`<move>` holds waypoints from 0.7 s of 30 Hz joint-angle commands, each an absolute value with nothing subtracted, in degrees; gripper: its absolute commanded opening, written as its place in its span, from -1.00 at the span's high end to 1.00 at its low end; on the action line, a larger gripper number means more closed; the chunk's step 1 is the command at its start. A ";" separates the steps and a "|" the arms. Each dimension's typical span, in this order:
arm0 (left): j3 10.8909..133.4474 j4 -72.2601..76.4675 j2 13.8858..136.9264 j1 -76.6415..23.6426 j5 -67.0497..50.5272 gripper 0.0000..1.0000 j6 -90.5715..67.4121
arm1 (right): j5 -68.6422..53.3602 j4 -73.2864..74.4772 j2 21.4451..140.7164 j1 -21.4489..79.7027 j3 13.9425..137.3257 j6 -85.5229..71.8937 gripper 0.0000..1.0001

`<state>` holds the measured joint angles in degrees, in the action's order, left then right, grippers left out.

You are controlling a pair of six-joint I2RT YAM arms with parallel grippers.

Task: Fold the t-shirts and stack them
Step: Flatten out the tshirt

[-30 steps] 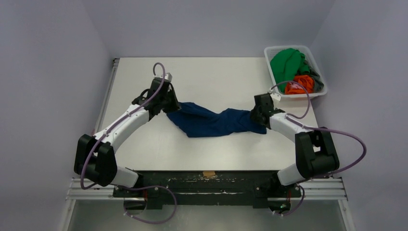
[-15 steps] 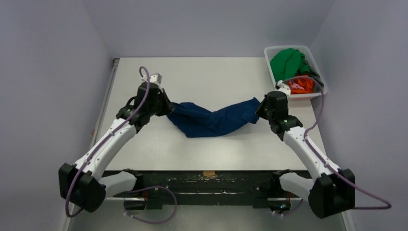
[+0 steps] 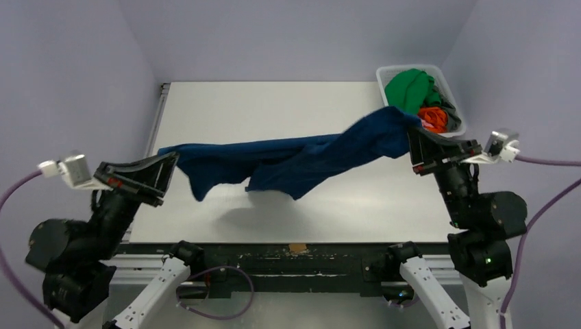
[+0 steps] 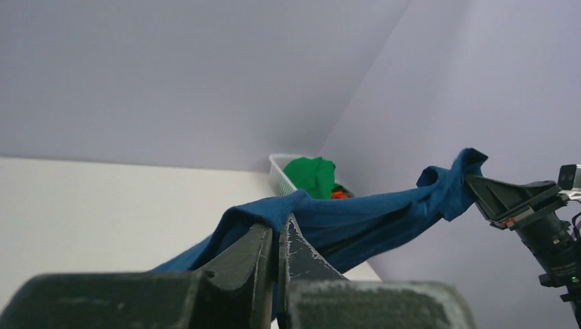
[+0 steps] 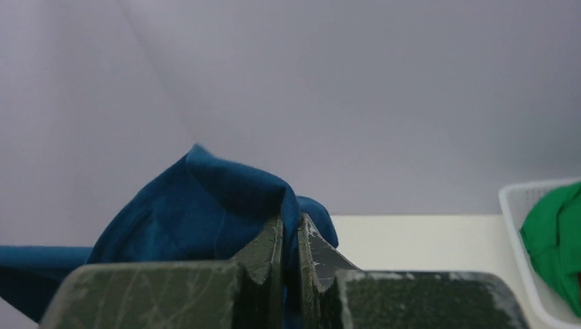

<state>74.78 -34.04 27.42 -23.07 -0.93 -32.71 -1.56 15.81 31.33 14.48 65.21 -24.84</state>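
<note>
Lifted clear of the table now, the navy shirt hangs stretched sideways between left gripper and right gripper, each pinching one end.

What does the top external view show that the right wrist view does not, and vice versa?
Only the top view: the left tool, the orange t-shirt, and the whole navy blue t-shirt, held in the air. Only the right wrist view: the right tool up close, its fingers pressed together on the cloth. Both: the navy blue t-shirt, the green t-shirt and the white basket.
</note>
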 commanded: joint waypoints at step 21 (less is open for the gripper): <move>96.67 -40.25 26.71 -23.16 -6.88 1.00 -27.25 | -17.45 20.23 35.84 14.41 94.79 -21.41 1.00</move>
